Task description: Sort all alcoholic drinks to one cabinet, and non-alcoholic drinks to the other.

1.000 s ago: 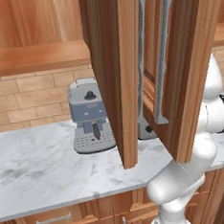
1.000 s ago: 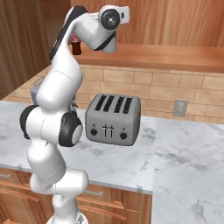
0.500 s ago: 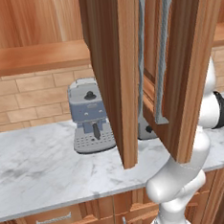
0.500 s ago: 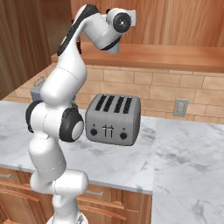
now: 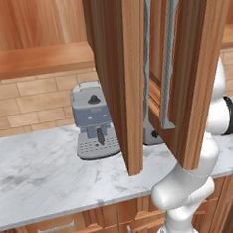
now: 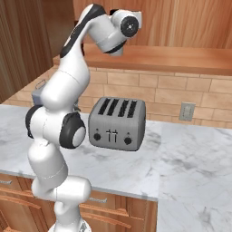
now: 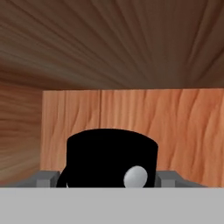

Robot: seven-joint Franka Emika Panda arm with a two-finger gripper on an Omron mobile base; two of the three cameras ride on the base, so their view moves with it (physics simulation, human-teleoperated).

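My gripper (image 7: pixel 107 179) is shut on a small dark bottle (image 7: pixel 111 151), which I take for the non-alcoholic drink. Its near-black round body sits between the grey fingers (image 7: pixel 46 179). Beyond it is the wooden back wall (image 7: pixel 175 127) of a cabinet interior. In the right base view my arm (image 6: pixel 88 34) reaches up to the wall cabinet (image 6: pixel 181 20). Two cabinet doors (image 5: pixel 120 78) (image 5: pixel 196 66) hang open in the left base view and hide the hand. The alcoholic drinks are out of view.
A grey coffee machine (image 5: pixel 93 120) stands on the marble counter (image 5: pixel 39 180) left of the open doors. A silver toaster (image 6: pixel 117 123) sits on the counter to the right of my arm. Lower drawers (image 5: pixel 53 228) run under the counter edge.
In the right base view the raised hand has swung to the right at cabinet height. The dark bottle that showed beside it a second ago is now hidden behind the arm.
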